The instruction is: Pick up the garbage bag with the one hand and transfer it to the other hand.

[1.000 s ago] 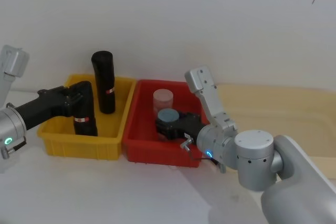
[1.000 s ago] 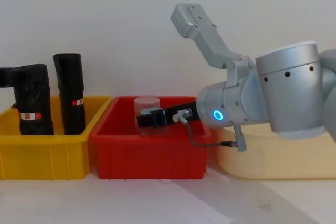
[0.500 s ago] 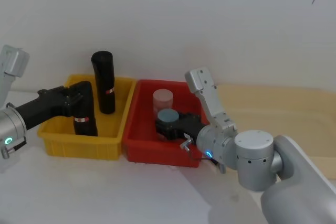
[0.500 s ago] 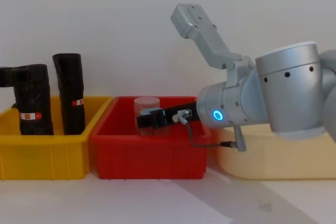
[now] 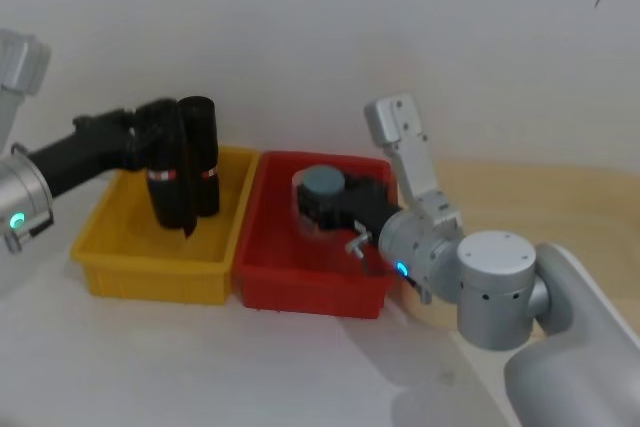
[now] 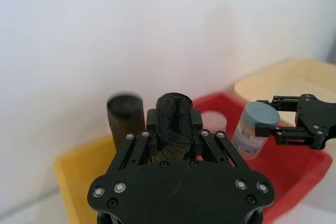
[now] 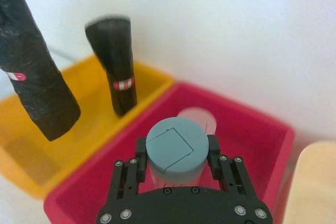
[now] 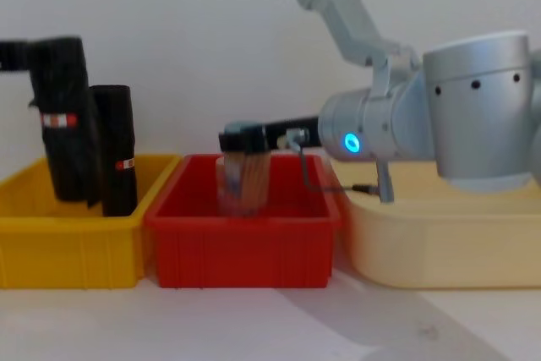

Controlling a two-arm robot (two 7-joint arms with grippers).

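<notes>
The left gripper [image 5: 160, 134], jaws clenched on the garbage bag's [image 5: 172, 197] upper end, has just raised it off the yellow bin's [image 5: 150, 282] floor, so the pick-up looks done. The handover remains, yet the right gripper [image 5: 326, 209] has lifted a grey-lidded jar [image 5: 322, 184] and grasps it. The bag hangs near upright over the bin, its lower end tipped slightly rightward.

Bright, even, diffuse light; a soft grey shadow lies on the white tabletop [image 5: 200, 367] at five o'clock from the red plastic bin [image 5: 300, 289].
</notes>
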